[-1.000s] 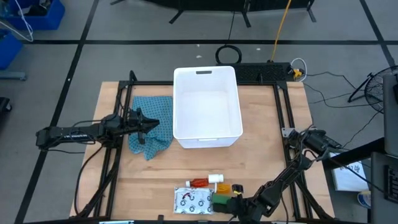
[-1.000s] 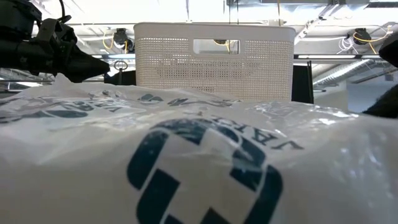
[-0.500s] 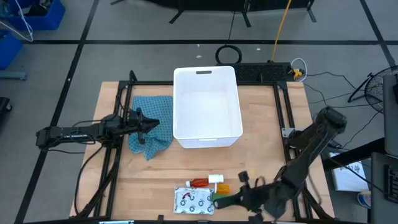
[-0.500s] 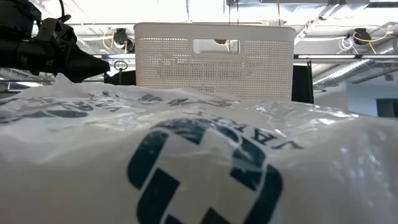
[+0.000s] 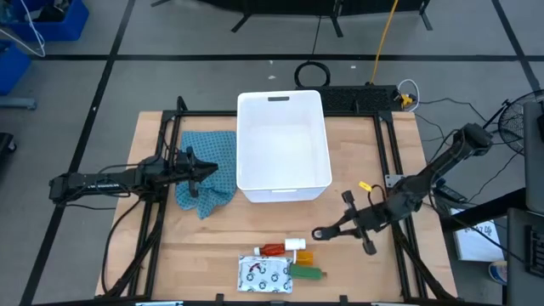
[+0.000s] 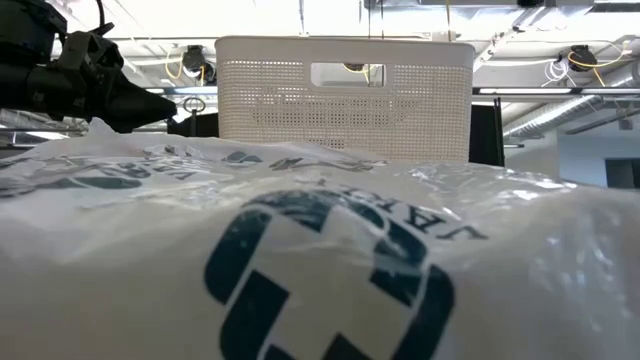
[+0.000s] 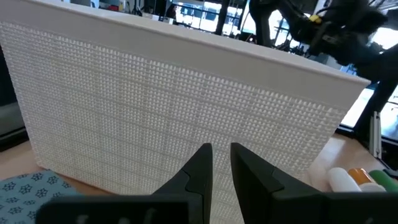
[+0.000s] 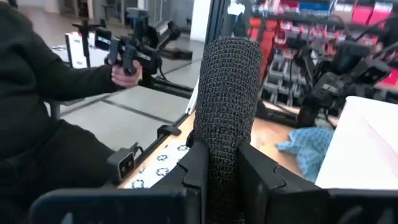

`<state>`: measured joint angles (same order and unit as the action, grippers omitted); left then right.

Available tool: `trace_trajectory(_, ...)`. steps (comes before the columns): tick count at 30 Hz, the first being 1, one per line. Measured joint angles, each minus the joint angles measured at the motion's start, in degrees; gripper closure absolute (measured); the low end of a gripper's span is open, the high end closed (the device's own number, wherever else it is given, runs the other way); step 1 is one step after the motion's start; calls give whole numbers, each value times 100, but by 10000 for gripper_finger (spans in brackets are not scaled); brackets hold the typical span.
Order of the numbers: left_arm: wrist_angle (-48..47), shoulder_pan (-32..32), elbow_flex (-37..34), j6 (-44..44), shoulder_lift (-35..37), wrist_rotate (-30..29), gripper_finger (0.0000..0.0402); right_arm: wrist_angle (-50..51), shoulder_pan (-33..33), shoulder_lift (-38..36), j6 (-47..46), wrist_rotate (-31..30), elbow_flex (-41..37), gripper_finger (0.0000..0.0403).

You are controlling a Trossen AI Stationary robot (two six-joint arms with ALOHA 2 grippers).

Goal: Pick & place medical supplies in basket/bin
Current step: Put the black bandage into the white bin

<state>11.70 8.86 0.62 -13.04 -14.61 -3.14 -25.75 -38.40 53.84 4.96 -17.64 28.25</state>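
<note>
My right gripper (image 5: 340, 224) hovers over bare wood to the right of the supplies and is shut on a black mesh-textured roll (image 8: 227, 81). The rest lie by the near edge: white pouch with dark pattern (image 5: 263, 274), red bottle (image 5: 272, 249), white cylinder (image 5: 295, 244), orange vial (image 5: 304, 257), green cylinder (image 5: 308, 273). The pouch (image 6: 320, 260) fills the low view's foreground. The white tub (image 5: 283, 146) stands at the table's middle, toward the far edge. My left gripper (image 5: 204, 169) waits slightly open over the teal cloth (image 5: 208, 174), facing the tub wall (image 7: 186, 99). My right gripper holds the black roll pinched between its two fingers (image 8: 194, 165), which sit on the roll's lower part (image 8: 227, 140). The fingers come in roughly level, pointing toward the table's left. The roll is lifted clear and its free end sticks out past the fingertips.
A black frame runs along the table's left, right and far sides. Bare wood lies between the tub and the supplies. In the right wrist view a person in a dark sleeve (image 8: 43, 81) holds a controller beyond the table.
My right gripper has risen from the supplies at the near edge and moved toward the far edge, carrying the black roll clear of the table. The right arm has swung out toward the table's right. The other supplies have stayed in place.
</note>
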Motion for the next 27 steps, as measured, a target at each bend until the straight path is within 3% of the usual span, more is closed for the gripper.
trace_trajectory(5, 48, 2, 0, -2, 2, 0, 339, -478, 29, -190, 571, -11, -365, 355)
trace_trajectory(9, 59, 0, 0, -11, 0, 0, 339, -552, 382, -119, 825, -11, 49, 355)
trace_trajectory(12, 256, 0, 0, 229, 1, -74, 339, 238, 855, -81, 928, -6, 918, 355)
trace_trajectory(18, 590, 0, 0, 889, 2, -433, 339, 3108, 2314, 424, 979, 9, 3303, 355)
trace_trajectory(23, 686, 1, 0, 1396, 2, -626, 339, 4653, 3877, 1254, 1453, 739, 5169, 355)
trace_trajectory(27, 688, 0, 0, 1765, 2, -639, 339, 5398, 5063, 2141, 1707, 1457, 6187, 355)
